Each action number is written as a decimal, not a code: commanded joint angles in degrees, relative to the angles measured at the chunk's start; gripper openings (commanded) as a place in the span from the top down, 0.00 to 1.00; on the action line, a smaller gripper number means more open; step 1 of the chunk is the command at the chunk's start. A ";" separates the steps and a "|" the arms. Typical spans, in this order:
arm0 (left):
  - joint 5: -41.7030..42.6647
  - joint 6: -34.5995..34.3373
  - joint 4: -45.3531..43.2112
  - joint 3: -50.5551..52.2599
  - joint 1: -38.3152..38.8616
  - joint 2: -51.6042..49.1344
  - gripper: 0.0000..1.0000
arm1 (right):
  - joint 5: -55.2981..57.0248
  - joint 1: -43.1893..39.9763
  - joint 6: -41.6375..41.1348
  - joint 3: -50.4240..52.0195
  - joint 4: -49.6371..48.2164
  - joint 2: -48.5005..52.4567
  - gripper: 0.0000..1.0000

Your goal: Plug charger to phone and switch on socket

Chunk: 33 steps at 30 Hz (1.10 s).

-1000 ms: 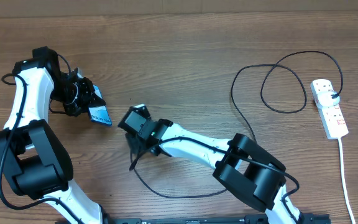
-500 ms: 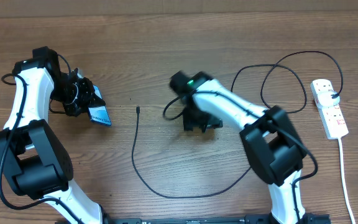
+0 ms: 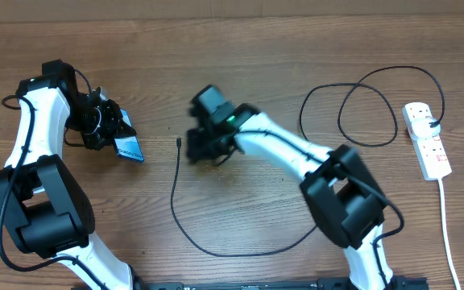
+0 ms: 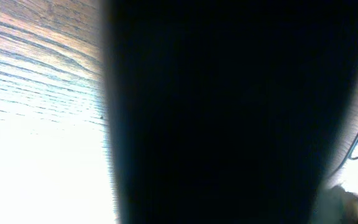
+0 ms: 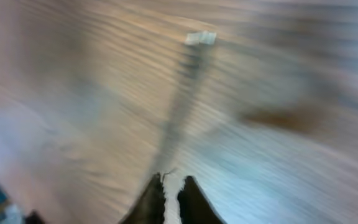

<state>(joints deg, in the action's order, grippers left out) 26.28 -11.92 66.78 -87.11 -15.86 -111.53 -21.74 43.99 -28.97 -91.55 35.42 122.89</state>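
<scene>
The right fingers [image 5: 149, 200] were closed, gripping nothing I could make out. The charger [image 3: 174, 193] lay with its connector tip [image 5: 201, 38] just ahead of them. Picking up that tip seemed the step in hand, and it would need a precise pinch. The left fingers [image 3: 113, 122] clamped the phone [image 3: 129, 148]. The socket [image 3: 427, 141] sat well apart from both, on the wooden surface [image 3: 256, 48].

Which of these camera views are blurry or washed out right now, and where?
Overhead: sharp and evenly lit, except the right hand, smeared by motion. Left wrist: a dark shape against the lens blocks most of the frame; the table at lower left is blown out white. Right wrist: whole frame motion-blurred; the charger is a soft streak.
</scene>
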 commanded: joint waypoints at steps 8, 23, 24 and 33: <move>0.79 -1.03 0.28 -0.04 -0.31 1.05 0.96 | 12.48 8.26 -5.55 -1.01 -6.54 1.57 0.94; 0.79 -1.42 0.46 -0.04 -0.31 1.05 0.96 | 14.21 7.39 -5.77 -2.91 10.80 5.73 0.89; 0.76 -1.42 0.44 -0.04 -0.31 1.05 0.96 | 14.25 6.78 -5.73 -3.61 14.88 5.46 0.87; 0.76 -1.40 0.46 -0.04 -0.26 1.05 0.96 | 25.33 -0.74 -3.50 -5.81 39.54 5.27 0.81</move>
<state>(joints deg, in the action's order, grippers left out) 26.28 -12.14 67.22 -87.07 -15.86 -111.53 -2.37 45.54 -33.21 -96.79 74.28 128.05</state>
